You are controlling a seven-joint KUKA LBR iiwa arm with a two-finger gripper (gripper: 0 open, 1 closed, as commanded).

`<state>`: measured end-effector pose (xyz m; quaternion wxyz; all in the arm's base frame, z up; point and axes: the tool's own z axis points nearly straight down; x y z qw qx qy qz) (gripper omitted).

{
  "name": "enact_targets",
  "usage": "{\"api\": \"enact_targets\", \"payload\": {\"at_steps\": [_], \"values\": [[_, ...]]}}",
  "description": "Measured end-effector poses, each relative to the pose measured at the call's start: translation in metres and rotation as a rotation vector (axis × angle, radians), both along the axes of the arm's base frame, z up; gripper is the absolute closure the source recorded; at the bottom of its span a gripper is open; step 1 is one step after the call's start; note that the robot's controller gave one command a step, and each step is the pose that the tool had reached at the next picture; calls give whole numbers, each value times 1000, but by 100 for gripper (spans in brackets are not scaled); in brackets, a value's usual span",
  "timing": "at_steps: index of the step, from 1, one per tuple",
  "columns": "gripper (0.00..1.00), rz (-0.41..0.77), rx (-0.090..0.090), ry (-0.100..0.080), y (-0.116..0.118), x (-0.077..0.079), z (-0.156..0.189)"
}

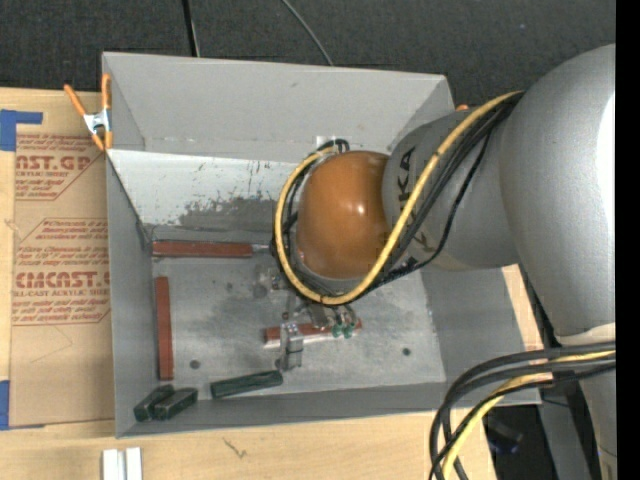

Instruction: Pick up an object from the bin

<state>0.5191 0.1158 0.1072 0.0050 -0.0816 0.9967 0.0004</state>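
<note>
Though the pincer (291, 347) sits over a short red bar (315, 336), its opening is unclear.

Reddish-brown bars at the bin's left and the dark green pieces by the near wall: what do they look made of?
The horizontal bar and the vertical bar: flat, straight-edged, matte reddish-brown, likely painted wood or plastic; the look leaves it open. The long dark piece and the short dark piece: dull dark green, soft-edged, no shine, probably rubber or plastic.
</note>
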Motion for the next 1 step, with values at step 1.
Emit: {"api": "enact_targets", "payload": {"at_steps": [1], "values": [[100, -62, -1, 11, -78, -21, -36]]}}
